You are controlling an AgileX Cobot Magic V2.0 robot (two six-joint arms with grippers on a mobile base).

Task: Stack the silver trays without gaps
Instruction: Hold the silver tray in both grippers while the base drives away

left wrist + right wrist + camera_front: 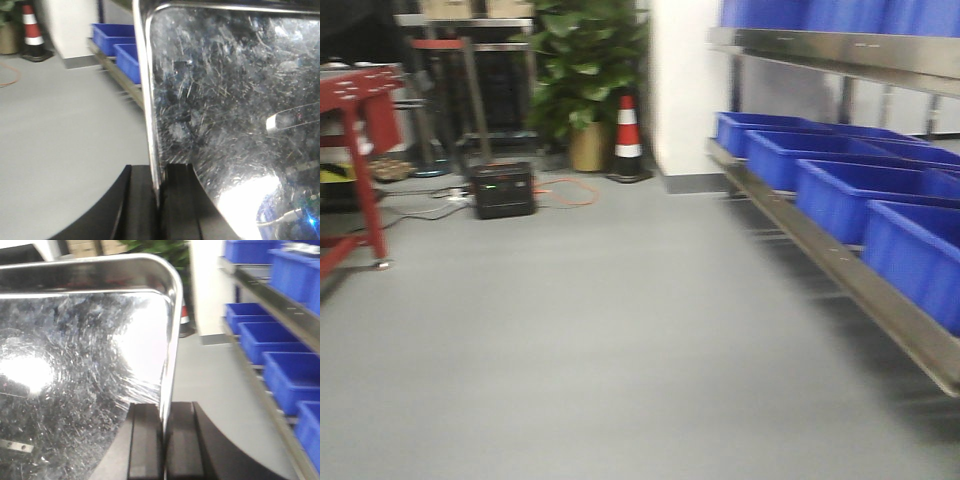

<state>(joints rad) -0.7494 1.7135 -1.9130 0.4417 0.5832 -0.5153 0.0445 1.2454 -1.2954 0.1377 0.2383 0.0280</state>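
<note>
Left fingers: the left gripper [159,192] has its black jaws pinched shut on the thin rim of a shiny, scratched, rectangular stainless-steel tray [225,100], whose pan spreads to the right of the fingers.
Right fingers: the right gripper [164,432] is clamped the same way on a rim, with the pan to its left.
Axis: the gripped rim runs straight ahead from both grips.
Nearer arm: neither. It is probably one tray spanning both arms, though no view shows both grips.
Beyond: the blue plastic bins [287,377] sit on a grey steel rack [280,300], ahead and to the right. No second tray is visible.
</note>
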